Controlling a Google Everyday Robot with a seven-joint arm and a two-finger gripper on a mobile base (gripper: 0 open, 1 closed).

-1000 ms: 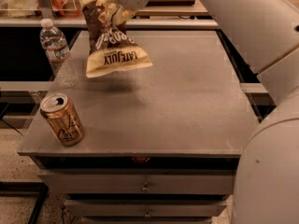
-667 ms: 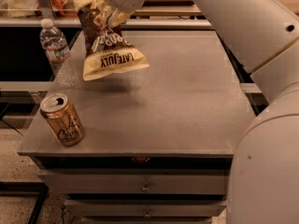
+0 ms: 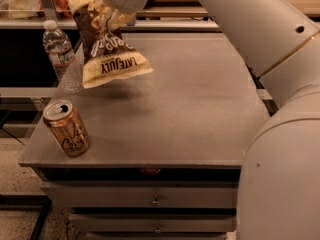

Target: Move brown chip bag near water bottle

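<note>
The brown chip bag (image 3: 106, 48) hangs upside down above the grey table, its cream "LATE JULY" band at the bottom. My gripper (image 3: 111, 15) is shut on the bag's upper part and holds it clear of the surface. The water bottle (image 3: 58, 48), clear with a white cap, stands upright at the table's far left edge, just left of the hanging bag. The bag's shadow falls on the tabletop right of the bottle.
A tan soda can (image 3: 66, 128) stands upright near the table's (image 3: 200, 114) front left corner. My white arm (image 3: 260, 29) crosses the upper right and its base fills the right side. Drawers (image 3: 155, 199) sit under the tabletop. A shelf with items runs behind.
My gripper has carried the brown chip bag a little to the left, closer to the water bottle. The bottle and can have not moved.
</note>
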